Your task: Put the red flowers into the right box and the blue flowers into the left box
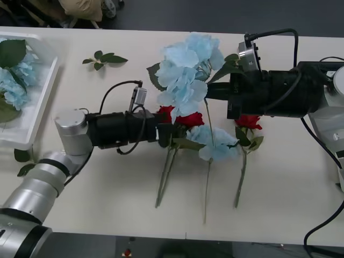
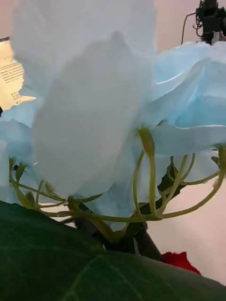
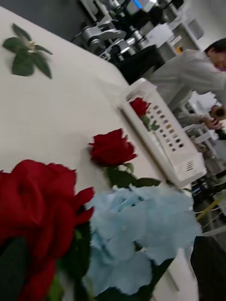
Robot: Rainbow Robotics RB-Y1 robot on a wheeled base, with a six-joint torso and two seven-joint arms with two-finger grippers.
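Red flowers and blue flowers lie mixed on the table's middle. My left gripper (image 1: 167, 133) reaches in from the left and sits against two red roses (image 1: 188, 119), which loom close in the left wrist view (image 3: 37, 202). A third rose (image 1: 248, 122) lies farther right. My right gripper (image 1: 212, 91) holds the big blue flower by its stem, just under the head (image 1: 185, 72), whose petals (image 2: 94, 117) and pale stalks crowd the right wrist view. Another blue flower (image 1: 216, 143) lies between the roses. The left box (image 1: 40, 107) holds blue flowers (image 1: 13, 80). The right box (image 3: 162, 129) holds one red rose (image 3: 139, 106).
A loose green leaf sprig (image 1: 105, 58) lies on the table behind my left arm. Two stray leaves (image 1: 22, 156) sit by the left box's near corner. The flower stems (image 1: 204, 193) run toward the table's front edge. The right box's edge (image 1: 324, 141) shows under my right arm.
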